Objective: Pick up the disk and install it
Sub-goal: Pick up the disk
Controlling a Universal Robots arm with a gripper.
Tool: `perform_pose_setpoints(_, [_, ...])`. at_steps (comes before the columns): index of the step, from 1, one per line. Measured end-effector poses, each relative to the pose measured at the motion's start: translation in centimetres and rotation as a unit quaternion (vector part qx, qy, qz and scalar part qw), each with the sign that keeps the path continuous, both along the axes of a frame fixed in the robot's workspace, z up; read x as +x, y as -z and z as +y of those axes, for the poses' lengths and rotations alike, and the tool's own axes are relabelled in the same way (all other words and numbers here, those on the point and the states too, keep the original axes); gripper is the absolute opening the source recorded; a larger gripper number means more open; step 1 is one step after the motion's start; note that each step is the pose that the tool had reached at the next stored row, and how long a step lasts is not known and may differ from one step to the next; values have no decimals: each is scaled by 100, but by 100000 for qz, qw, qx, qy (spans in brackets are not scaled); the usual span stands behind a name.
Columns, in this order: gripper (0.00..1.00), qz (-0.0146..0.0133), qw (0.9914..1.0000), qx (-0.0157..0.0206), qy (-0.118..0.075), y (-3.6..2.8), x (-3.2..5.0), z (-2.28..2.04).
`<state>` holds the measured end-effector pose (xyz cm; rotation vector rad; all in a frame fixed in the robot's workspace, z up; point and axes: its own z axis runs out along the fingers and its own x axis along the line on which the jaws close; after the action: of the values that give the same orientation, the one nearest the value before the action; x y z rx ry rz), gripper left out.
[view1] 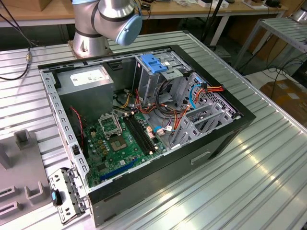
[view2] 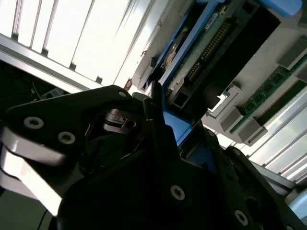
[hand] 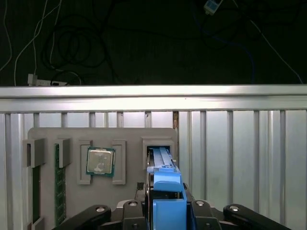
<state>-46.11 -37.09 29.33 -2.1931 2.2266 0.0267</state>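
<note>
Tabletop (view1: 249,177) of slats, claw (hand: 166,203) around disk (hand: 162,160)

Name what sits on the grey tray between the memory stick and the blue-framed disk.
A square processor chip, in its recess of the tray, lies between the memory stick and the disk, in the first wrist view.

place: robotics lab | aluminium workbench (view1: 268,163) | robot arm (view1: 103,21) | opened computer case (view1: 217,142)

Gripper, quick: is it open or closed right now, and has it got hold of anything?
Gripper: closed, holding the disk.
</note>
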Motion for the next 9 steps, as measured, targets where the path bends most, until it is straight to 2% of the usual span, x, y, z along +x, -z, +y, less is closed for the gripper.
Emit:
perform_pose_setpoints(1, [37,-5,100000,3,2,1,0,0])
perform_pose_setpoints(9, [37,-3,100000,4,1,0,0,-1])
